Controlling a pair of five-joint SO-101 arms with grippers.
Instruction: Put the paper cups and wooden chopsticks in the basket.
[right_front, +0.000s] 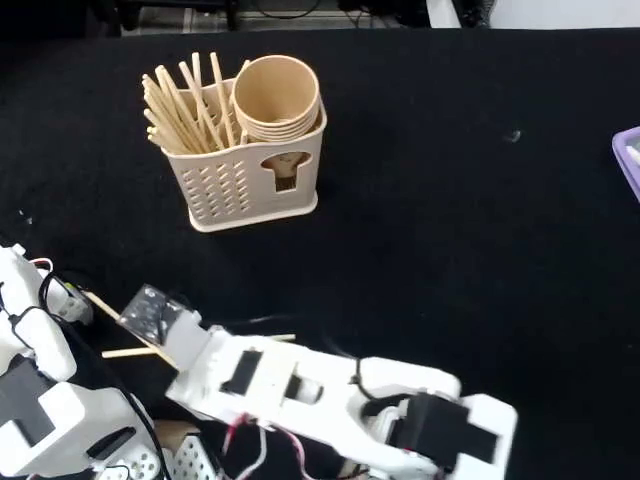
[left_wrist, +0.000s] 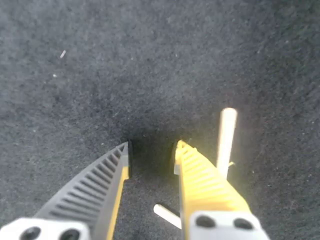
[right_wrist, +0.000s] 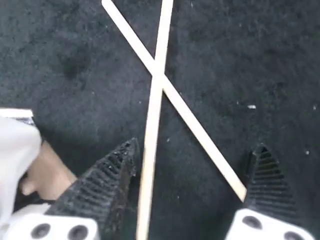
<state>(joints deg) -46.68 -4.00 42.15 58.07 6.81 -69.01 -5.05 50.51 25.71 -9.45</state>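
Right arm's fingers (right_wrist: 107, 175) are held apart, straddling two loose wooden chopsticks (right_wrist: 159, 75) that lie crossed on the counter (right_front: 450, 230); this is judged a setup for pinching one. Left arm's fingers (left_wrist: 205, 185) are also spread, low over the counter, with a stick end (left_wrist: 226, 135) just beside one, probably so that arm can help. The basket (right_front: 250, 185) is seen upper left in the high view, already stocked with stacked paper cups (right_front: 277, 90) and a chopstick bundle (right_front: 185, 100). The counter is covered in black cloth. A purple object (right_front: 628, 160) is cut off at the right edge.
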